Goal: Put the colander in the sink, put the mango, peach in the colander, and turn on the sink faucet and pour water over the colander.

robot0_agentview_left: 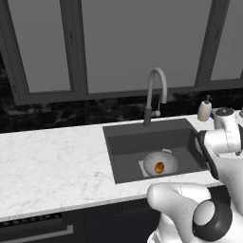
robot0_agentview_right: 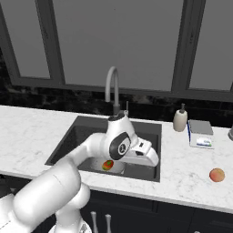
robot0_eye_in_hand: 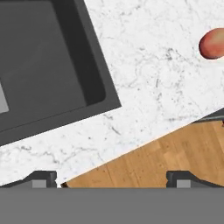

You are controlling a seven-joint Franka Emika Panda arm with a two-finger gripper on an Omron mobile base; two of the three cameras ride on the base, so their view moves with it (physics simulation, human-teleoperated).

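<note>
Down on the floor of the sink (robot0_agentview_left: 124, 142) sits the colander (robot0_agentview_left: 161, 162), its pale perforated bowl resting over the lighter grey square, toward the front of the basin. Inside it lies the mango (robot0_agentview_left: 159, 167), its red, green and yellow skin plain against the metal. From the right base view the same fruit (robot0_agentview_right: 108, 165) peeks out beneath the robot's forearm, with the colander (robot0_agentview_right: 116, 167) mostly hidden by the arm. Behind the basin stands the sink faucet (robot0_agentview_left: 155, 95), its arched spout curving forward over the back of the sink.

Well apart from all this, the peach (robot0_agentview_right: 217, 174) rests on the white marble counter (robot0_agentview_left: 47, 166) to the right of the sink, near the front edge. The hand view catches it (robot0_eye_in_hand: 213, 43) at the upper right, with a corner of the sink (robot0_eye_in_hand: 39, 70) at the upper left and bare counter between them.

The gripper (robot0_eye_in_hand: 111, 178) hangs above the counter's front edge, in front of the sink's right end, over a strip of wooden floor (robot0_eye_in_hand: 162, 162). Its jaws stand wide apart and hold nothing; the two dark fingertips (robot0_eye_in_hand: 41, 178) show far from each other at the bottom of the hand view.

Farther back on the counter a small pump bottle (robot0_agentview_right: 180, 119) stands right of the faucet, with a flat grey scale (robot0_agentview_right: 200, 133) beside it. Dark-framed windows (robot0_agentview_left: 118, 42) run along the wall behind.
</note>
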